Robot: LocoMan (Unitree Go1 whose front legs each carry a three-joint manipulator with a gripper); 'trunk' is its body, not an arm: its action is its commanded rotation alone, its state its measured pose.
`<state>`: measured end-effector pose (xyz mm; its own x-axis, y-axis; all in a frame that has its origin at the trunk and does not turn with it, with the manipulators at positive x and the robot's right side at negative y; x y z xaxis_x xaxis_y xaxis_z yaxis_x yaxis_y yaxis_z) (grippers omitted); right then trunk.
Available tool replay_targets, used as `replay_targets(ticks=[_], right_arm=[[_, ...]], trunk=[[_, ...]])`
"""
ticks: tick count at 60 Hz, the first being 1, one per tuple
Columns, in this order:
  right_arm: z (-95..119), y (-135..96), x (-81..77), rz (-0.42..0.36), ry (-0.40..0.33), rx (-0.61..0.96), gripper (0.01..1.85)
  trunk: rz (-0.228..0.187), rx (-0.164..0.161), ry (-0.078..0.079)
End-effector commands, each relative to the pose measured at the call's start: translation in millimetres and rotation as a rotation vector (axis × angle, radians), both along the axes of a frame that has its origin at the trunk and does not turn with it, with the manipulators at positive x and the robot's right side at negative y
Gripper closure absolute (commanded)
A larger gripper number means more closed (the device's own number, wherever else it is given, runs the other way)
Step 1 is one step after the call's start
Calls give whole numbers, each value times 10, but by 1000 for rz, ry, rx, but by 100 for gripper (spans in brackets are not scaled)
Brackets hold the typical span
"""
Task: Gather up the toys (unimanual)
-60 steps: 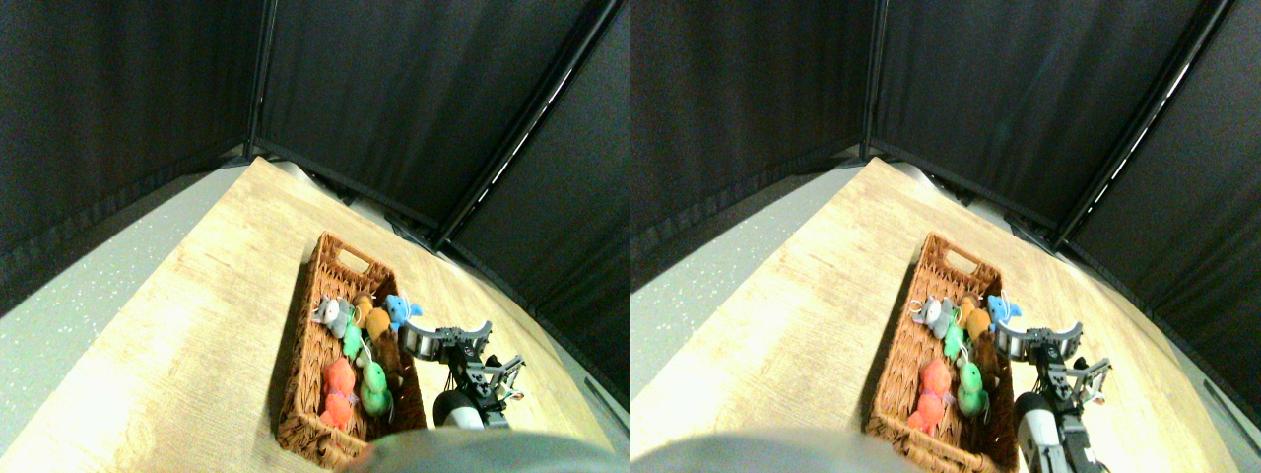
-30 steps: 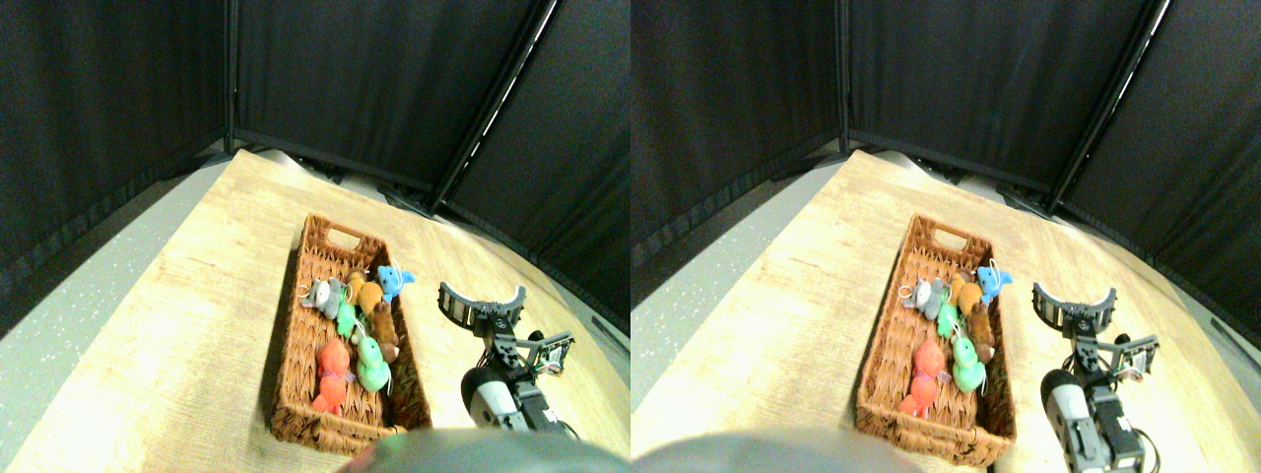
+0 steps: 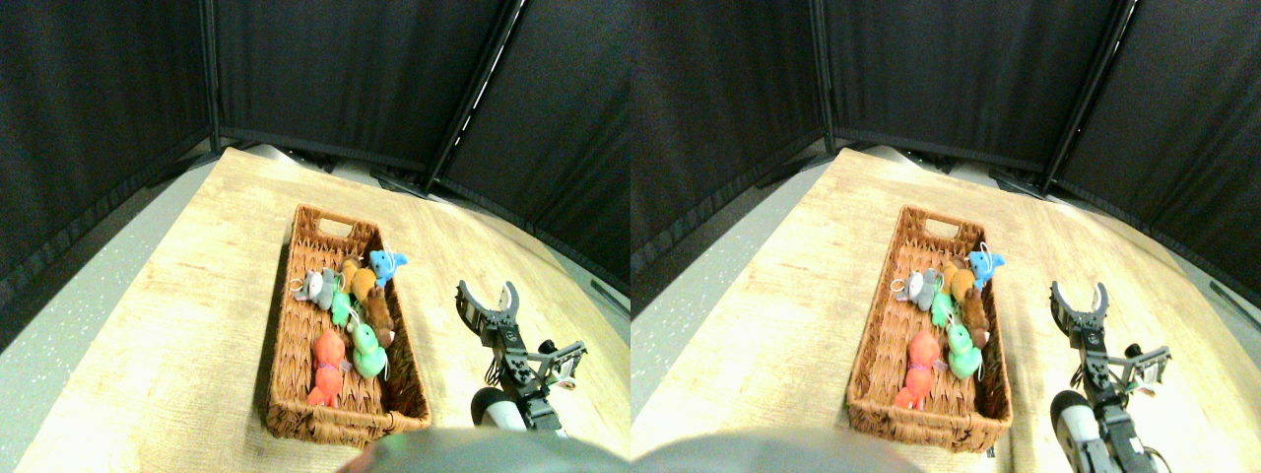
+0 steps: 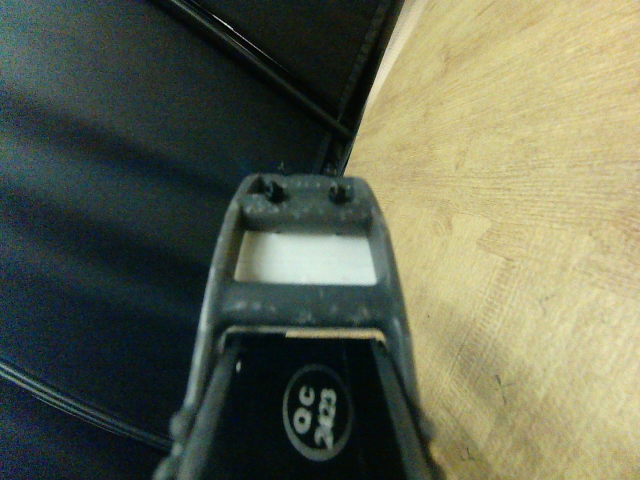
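Plush toys (image 3: 347,305) piled in wicker basket (image 3: 286,340), near the centre.

Brown woven basket (image 3: 286,325), blue toy (image 3: 386,264)

Overhead light glares on the wooden table (image 3: 197,296); black curtains (image 3: 345,79) stay dim; edges bow; wrist view blurred.

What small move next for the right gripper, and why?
Probably none but pulling back: the right gripper stands open and empty beside the wicker basket, and every toy in view, down to the bright blue toy at its rim, lies inside.
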<state>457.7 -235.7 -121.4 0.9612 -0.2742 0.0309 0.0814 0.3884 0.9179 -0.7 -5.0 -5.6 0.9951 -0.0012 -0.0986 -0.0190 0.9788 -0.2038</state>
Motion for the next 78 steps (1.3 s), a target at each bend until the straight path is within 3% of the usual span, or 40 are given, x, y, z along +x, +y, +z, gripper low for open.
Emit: replay_targets(ticks=[1, 17, 30, 53, 78], right_arm=[[36, -31, -16, -5, -41, -28, 140], [-85, -169, -88, -69, -32, 24, 160], [-148, -237, -105, -101, -53, -13, 180], [-172, -249, -128, -142, -75, -19, 180], [-135, -291, -118, -143, -97, -57, 180]], trunk=[[-14, -4, -17], [-26, 22, -1], [-22, 36, -7], [-26, 58, -25], [-34, 62, -28]])
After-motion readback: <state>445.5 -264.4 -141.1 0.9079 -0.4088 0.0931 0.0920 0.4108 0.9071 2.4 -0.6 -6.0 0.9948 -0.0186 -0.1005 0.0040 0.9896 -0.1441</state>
